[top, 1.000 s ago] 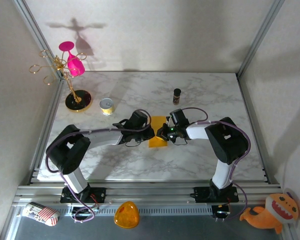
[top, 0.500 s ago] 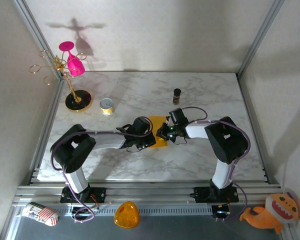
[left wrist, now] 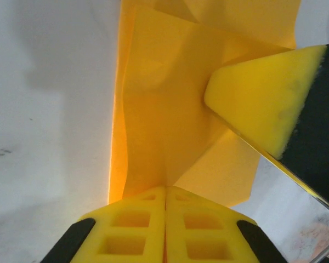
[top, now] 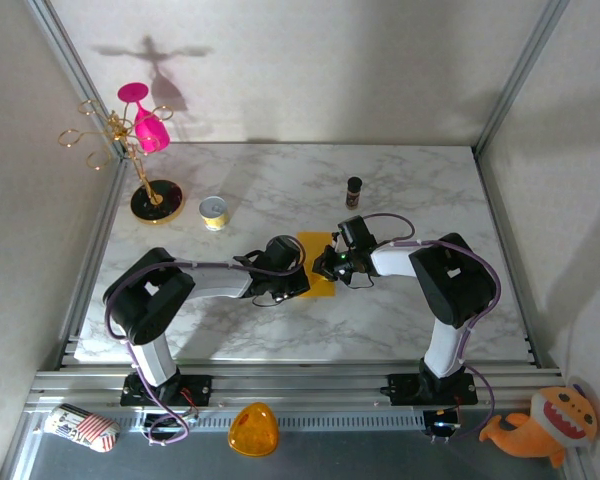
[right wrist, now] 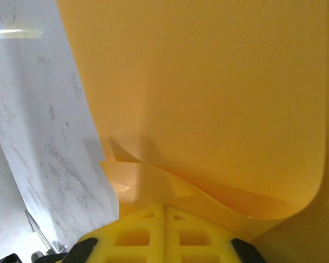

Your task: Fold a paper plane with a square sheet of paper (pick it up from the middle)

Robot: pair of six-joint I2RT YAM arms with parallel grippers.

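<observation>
The square sheet of paper point(top: 318, 248), orange-yellow and folded into a narrower creased shape, lies flat at the middle of the marble table point(top: 420, 190). My left gripper point(top: 299, 281) is shut, its tips point(left wrist: 165, 189) set against the sheet's near left part, where a crease point(left wrist: 165, 142) runs away from them. From the other side my right gripper point(top: 326, 267) is also shut, pads together point(right wrist: 165, 207), pushing up a curled layer of paper point(right wrist: 219, 189). One right finger point(left wrist: 263, 104) presses on the sheet in the left wrist view. My right gripper seems to nip a layer; whether the left does is hidden.
A small yellow tin point(top: 213, 211) and a gold stand with a pink glass point(top: 145, 150) are at the back left. A dark little bottle point(top: 353, 190) stands behind the paper. Off the table's near edge lie an orange dome point(top: 253, 430) and a plush toy point(top: 540, 425).
My left gripper slid from the paper's left edge toward me and onto its near left part, and is still moving slowly. The right gripper stayed put, pressed on the paper.
</observation>
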